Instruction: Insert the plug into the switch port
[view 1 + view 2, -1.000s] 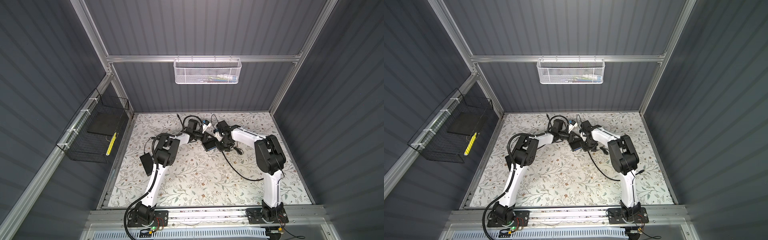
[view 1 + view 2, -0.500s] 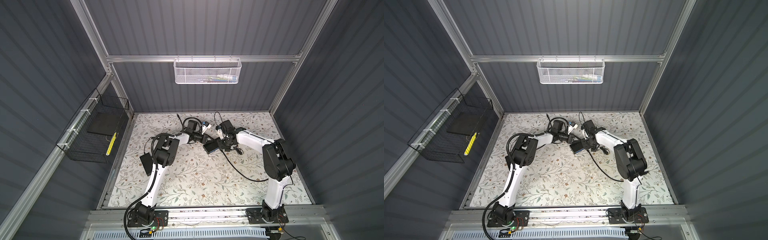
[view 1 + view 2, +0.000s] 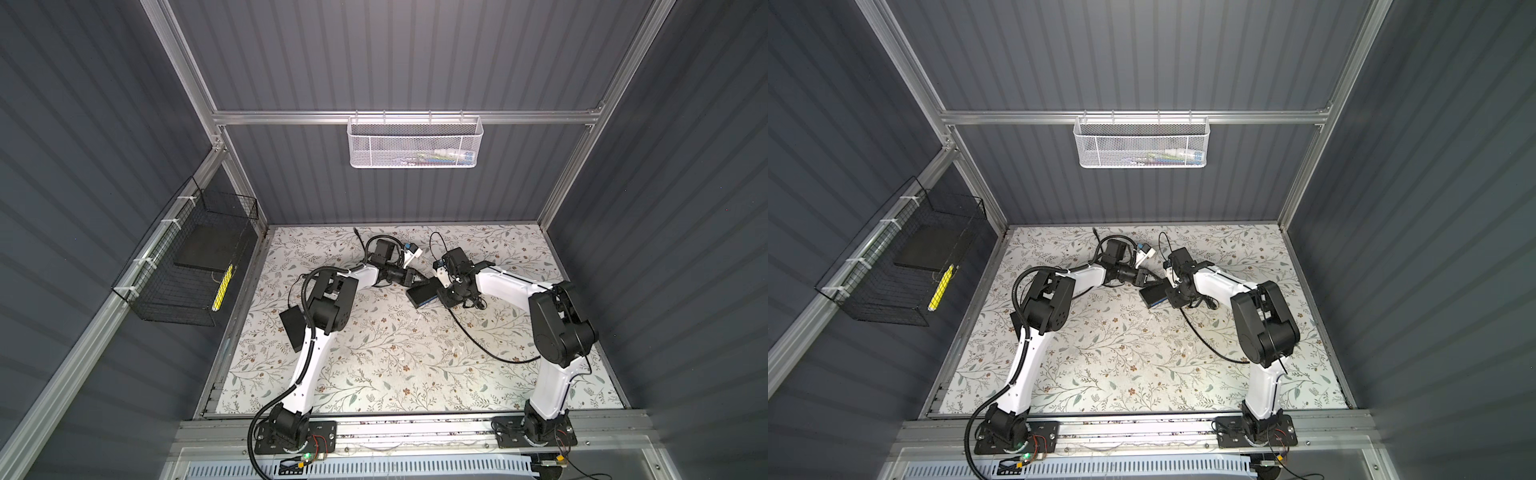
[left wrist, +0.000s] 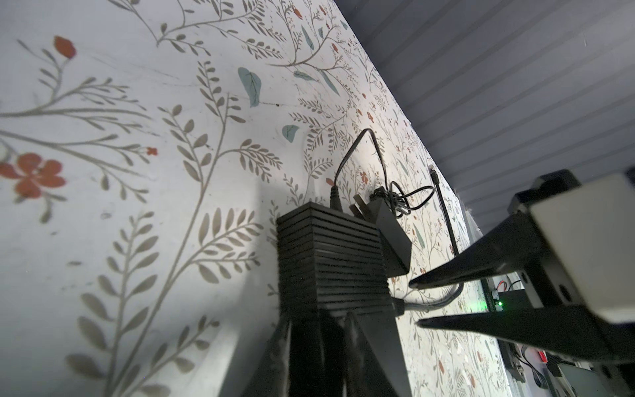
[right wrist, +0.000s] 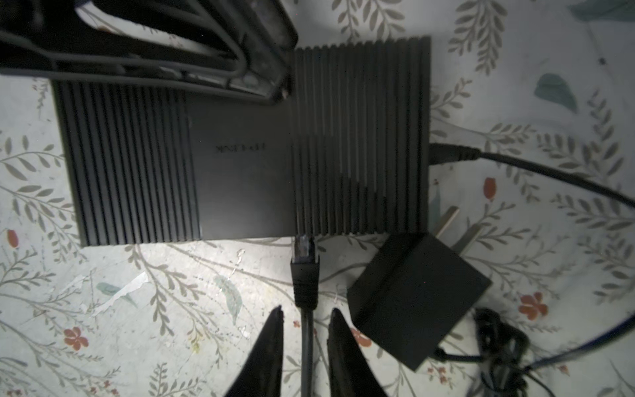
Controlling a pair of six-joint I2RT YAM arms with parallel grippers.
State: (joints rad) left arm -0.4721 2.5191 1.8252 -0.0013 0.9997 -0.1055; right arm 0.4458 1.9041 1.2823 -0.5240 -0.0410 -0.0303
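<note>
Arms (image 3: 322, 320) bent inward, left gripper (image 3: 414, 277) clamping switch (image 3: 424, 292), right gripper (image 5: 305, 311) straddling cable (image 5: 307, 350)

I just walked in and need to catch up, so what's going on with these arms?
The left gripper clamps one end of the black box, holding it steady. The right gripper is open, its fingers either side of a cable whose plug sits tip-first at the box's long edge. Whether the plug is fully in cannot be told from here. A power adapter lies beside the box.
</note>
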